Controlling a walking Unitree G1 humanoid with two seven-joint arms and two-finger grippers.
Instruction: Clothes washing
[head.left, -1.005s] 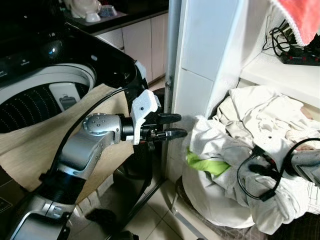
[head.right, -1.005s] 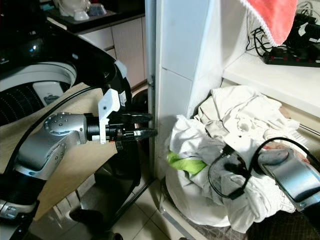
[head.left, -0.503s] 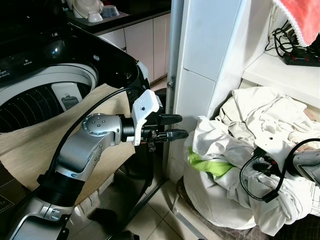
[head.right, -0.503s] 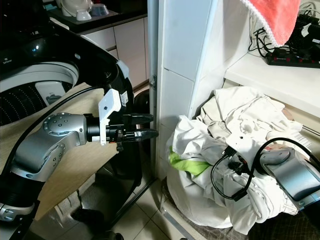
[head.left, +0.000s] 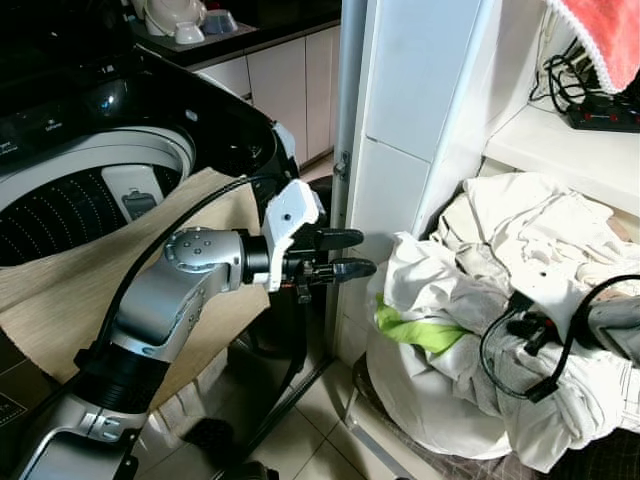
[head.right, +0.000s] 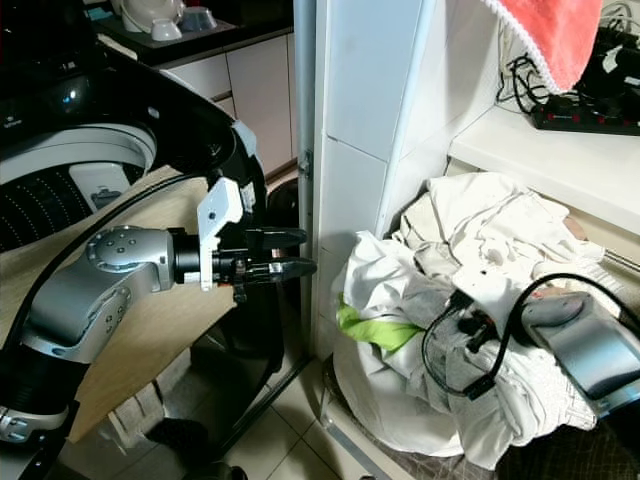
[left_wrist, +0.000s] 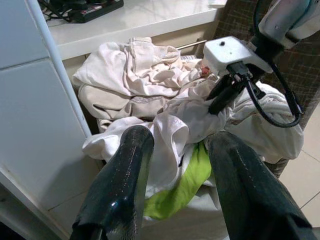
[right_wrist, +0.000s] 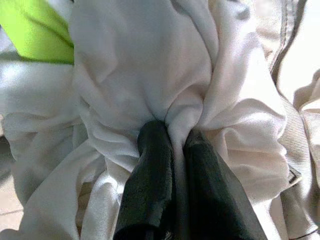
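Right gripper pinching a fold of the white garment; left gripper spread, empty, beside the pile.

Versus half a second ago: barely any change, right wrist cable slightly shifted, cloth not yet lifted. Judgement: grasp secured, pull-out pending. Garment sits bunched atop the laundry heap directly at the fingertips; crumpled, no clear long axis or pointing direction.

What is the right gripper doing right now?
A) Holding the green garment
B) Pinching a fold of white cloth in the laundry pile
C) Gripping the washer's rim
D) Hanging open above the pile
B: in the right wrist view the right gripper has its black fingers closed on a bunched fold of white cloth, with the green garment off to the side, untouched.
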